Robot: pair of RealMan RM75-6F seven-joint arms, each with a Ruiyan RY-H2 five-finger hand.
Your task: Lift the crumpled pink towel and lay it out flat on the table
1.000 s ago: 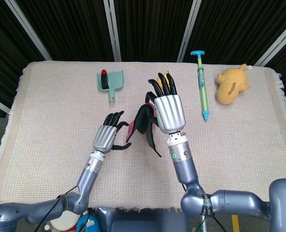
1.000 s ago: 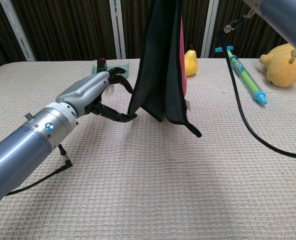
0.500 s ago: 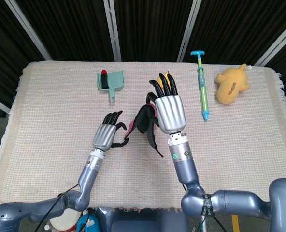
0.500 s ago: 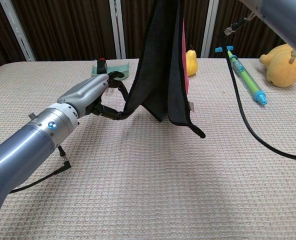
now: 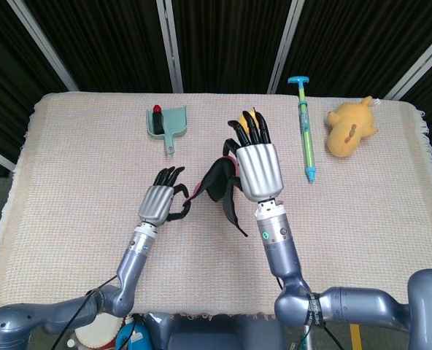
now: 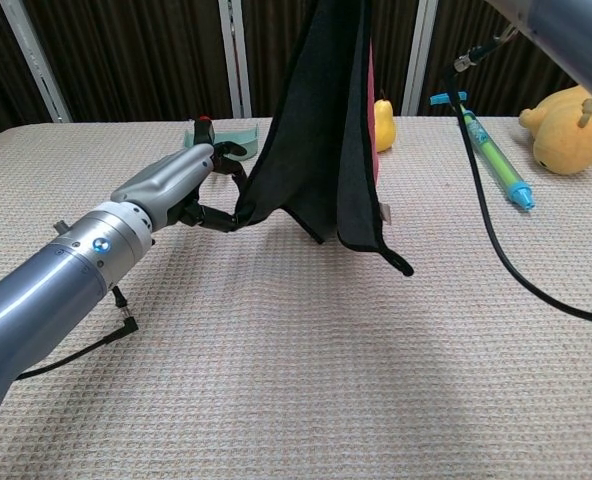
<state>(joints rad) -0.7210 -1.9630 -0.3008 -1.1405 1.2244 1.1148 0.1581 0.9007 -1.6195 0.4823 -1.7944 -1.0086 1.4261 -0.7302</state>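
From the head view, your right hand (image 5: 258, 166) holds the towel (image 5: 220, 186) up off the table (image 5: 70, 168), fingers extended upward; the actual grip is hidden behind the hand. The towel hangs just left of it, and your left hand (image 5: 160, 202) pinches its lower left edge. A dustpan (image 5: 166, 122) farther back holds a small red-topped item (image 5: 157, 110).

From the chest view, the towel (image 6: 321, 130) hangs in dark folds, pink showing at its right edge. Your left hand (image 6: 176, 187) pinches its left corner above the table (image 6: 296, 380).
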